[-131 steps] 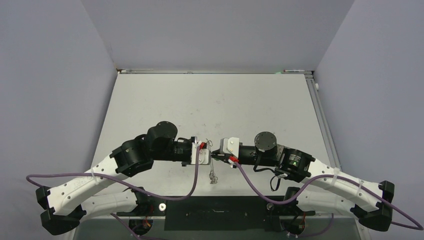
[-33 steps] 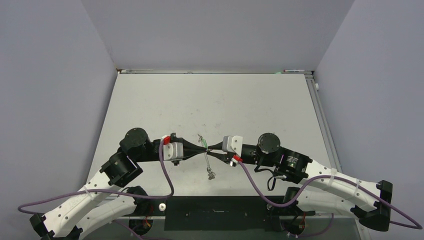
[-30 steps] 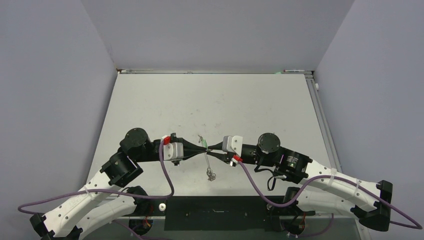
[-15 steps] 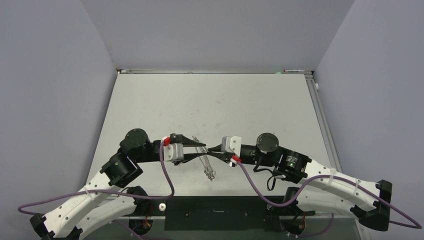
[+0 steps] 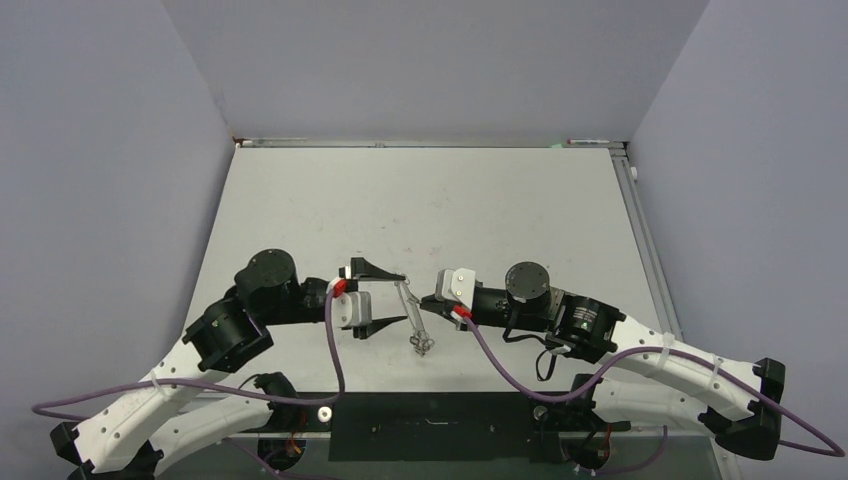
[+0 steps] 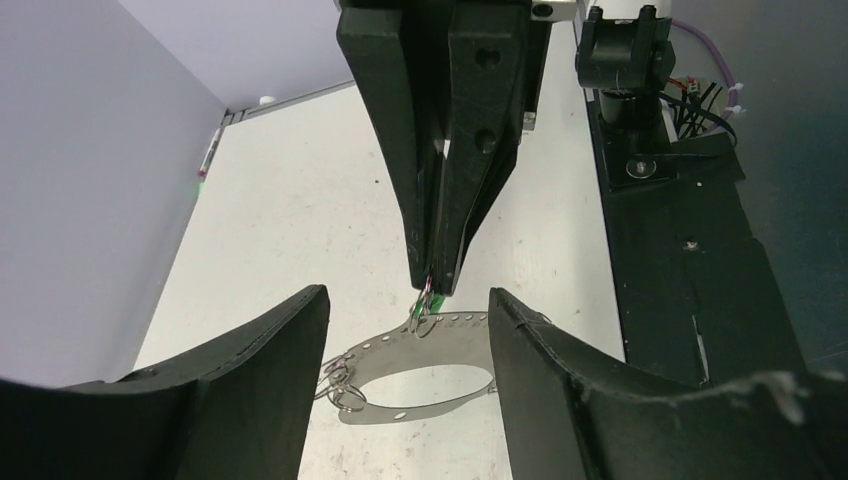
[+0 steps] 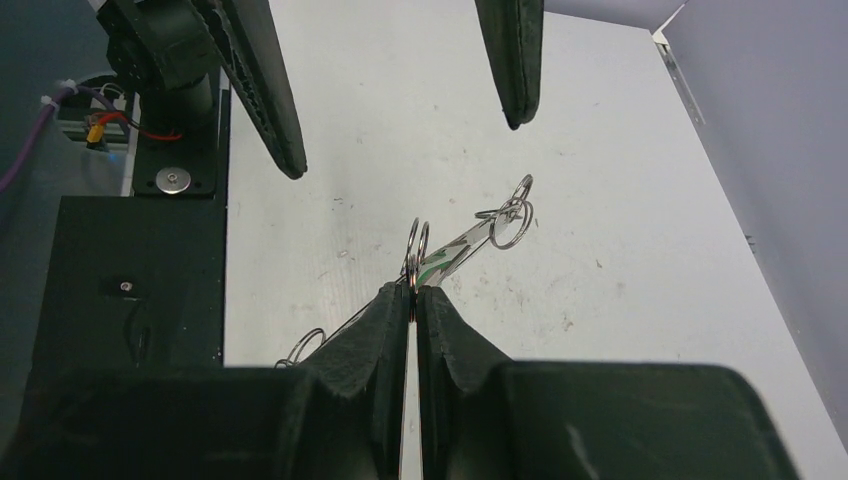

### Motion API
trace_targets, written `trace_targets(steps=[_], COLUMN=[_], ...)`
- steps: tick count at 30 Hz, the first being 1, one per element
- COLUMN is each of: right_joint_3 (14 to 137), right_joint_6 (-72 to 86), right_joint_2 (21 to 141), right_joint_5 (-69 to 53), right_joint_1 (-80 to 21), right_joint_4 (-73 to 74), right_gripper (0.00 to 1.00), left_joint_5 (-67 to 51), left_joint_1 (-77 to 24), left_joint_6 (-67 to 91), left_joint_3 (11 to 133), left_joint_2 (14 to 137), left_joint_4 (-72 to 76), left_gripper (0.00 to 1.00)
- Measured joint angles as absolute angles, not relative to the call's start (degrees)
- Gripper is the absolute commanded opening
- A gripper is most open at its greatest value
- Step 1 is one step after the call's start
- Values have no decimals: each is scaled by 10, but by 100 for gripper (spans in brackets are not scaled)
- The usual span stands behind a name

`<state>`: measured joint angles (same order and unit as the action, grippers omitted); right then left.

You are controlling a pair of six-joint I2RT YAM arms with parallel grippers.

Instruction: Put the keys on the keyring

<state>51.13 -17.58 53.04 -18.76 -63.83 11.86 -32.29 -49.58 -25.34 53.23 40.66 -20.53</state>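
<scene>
The keyring (image 5: 412,318) hangs between the two grippers; in the left wrist view the keyring (image 6: 470,327) is an oval grey metal band with holes. My right gripper (image 5: 428,300) is shut on a small wire ring at its top, beside the green key (image 7: 440,264). The right gripper (image 7: 413,288) shows its pads pressed together there. The green key (image 6: 415,318) dangles just under those tips. More small rings (image 6: 335,385) cluster at the band's left end. My left gripper (image 5: 405,298) is open, a finger on each side of the keyring, touching nothing. The left gripper (image 6: 407,297) holds nothing.
The pale table (image 5: 420,200) has grey walls on three sides. A black base plate (image 5: 440,425) lies at the near edge between the arm bases. Purple cables (image 5: 500,365) loop from both wrists.
My left gripper has gone from shut to open, let go near the green key and drawn back a little to the left. The right gripper has stayed shut on the keyring.
</scene>
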Motion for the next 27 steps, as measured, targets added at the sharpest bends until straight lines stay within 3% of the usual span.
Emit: trace_targets(steps=[7,27], right_joint_3=[511,511], right_joint_6=[-176,-176], right_joint_2=[529,519], right_joint_5=[-184,-185], right_joint_1=[-639,-643], right_joint_4=[123,138], right_gripper=[5,5], left_joint_5=[-270,-194], left_joint_1=[-556,-594], left_joint_6=[-287,-355], left_joint_3=[605,660], left_joint_2=[489,550], left_joint_4=[-290,-401], left_gripper=[43,31])
